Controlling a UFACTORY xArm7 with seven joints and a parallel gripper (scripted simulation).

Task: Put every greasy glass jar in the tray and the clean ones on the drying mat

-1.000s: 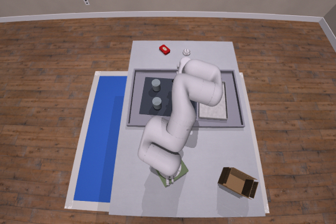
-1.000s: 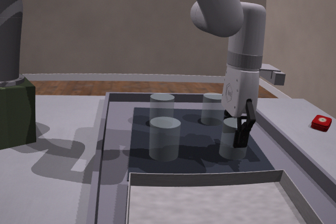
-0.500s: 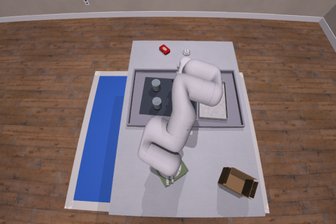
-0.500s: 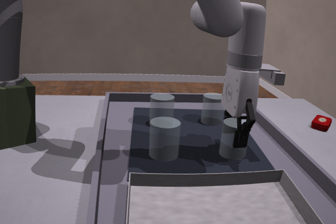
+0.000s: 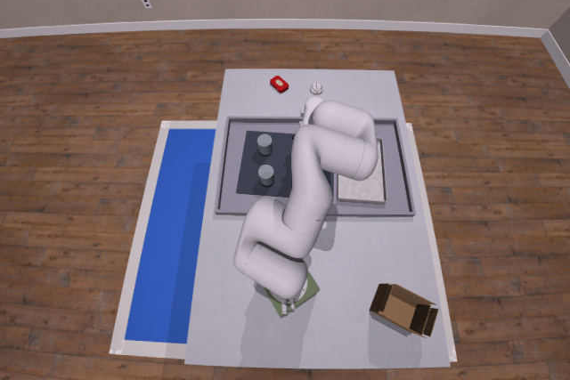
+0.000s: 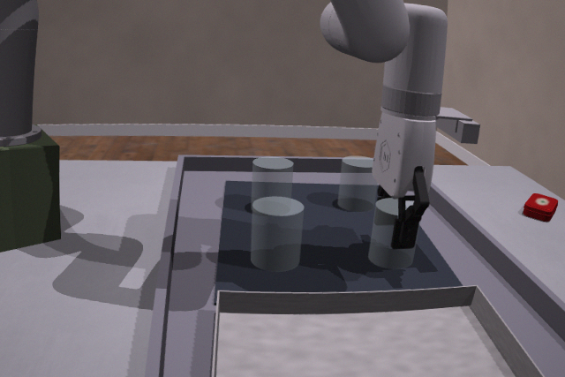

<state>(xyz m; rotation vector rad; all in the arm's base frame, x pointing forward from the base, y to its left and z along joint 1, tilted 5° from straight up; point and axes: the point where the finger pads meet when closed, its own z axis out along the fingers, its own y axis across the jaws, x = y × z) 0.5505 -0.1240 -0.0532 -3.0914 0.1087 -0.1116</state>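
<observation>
On drying mat (image 6: 328,245), corner nearest tray (image 6: 346,302): gripper (image 6: 401,222) straddles jar (image 6: 390,237), fingers parted, not yet clamped; grasp tests for greasy slip.

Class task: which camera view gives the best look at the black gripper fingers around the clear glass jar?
The exterior view. There the black gripper straddles the near right clear glass jar on the dark drying mat, one finger plainly visible, not yet clamped. In the top view the white arm hides both gripper and jar.

Room, table, shallow grey rimmed tray, wood floor (image 5: 69,136)
</observation>
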